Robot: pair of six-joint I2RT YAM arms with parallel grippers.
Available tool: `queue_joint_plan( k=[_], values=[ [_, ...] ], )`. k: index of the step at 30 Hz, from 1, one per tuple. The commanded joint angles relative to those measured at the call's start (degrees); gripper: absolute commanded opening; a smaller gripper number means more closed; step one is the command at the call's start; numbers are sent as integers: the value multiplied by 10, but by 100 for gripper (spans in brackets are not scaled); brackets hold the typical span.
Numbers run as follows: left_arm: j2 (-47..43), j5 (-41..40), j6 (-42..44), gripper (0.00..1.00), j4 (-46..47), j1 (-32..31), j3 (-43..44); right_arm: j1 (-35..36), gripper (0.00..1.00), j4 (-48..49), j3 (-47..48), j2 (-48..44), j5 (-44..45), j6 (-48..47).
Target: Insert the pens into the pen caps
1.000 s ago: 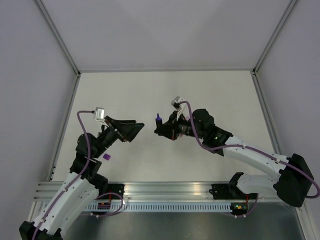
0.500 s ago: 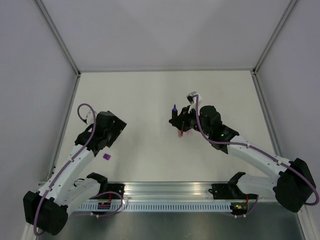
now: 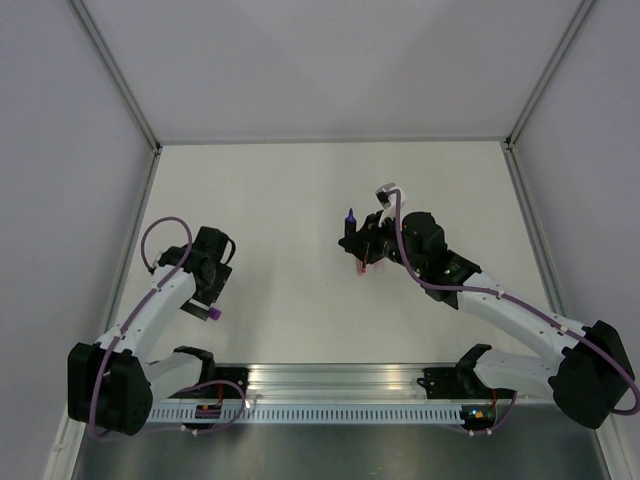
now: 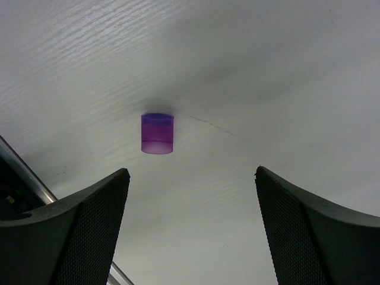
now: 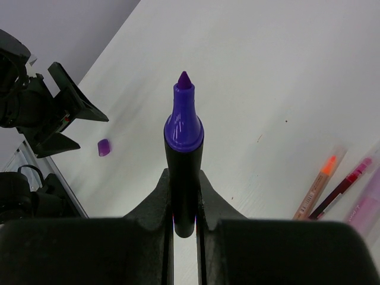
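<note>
Evidently nothing is capped yet: left gripper [image 4: 191, 173] is hovering wide-open above the purple cap [image 4: 157, 133], right gripper [image 5: 185, 178] is clamping the purple pen [image 5: 184, 127].

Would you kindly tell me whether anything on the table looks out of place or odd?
Nothing looks spilled or broken. The one oddity is a faint thin dark line on the table just right of the purple cap in the left wrist view; scratch or pen stroke, I cannot tell.
</note>
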Motion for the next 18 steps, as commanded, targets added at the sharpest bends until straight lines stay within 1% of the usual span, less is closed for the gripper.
queue_joint_plan(
  k=[1,4,13,18],
  values=[
    [-4,-22,-40,90,-19,7,-13,-2,0,2,1,-9,5,3],
    [9,-7,-40,90,-12,16,-19,-2,0,2,1,-9,5,2],
    [60,-3,-43,88,-9,27,-24,-2,0,2,4,8,2,1],
    [66,2,-52,86,2,29,-42,-2,0,0,3,3,2,1]
  ],
)
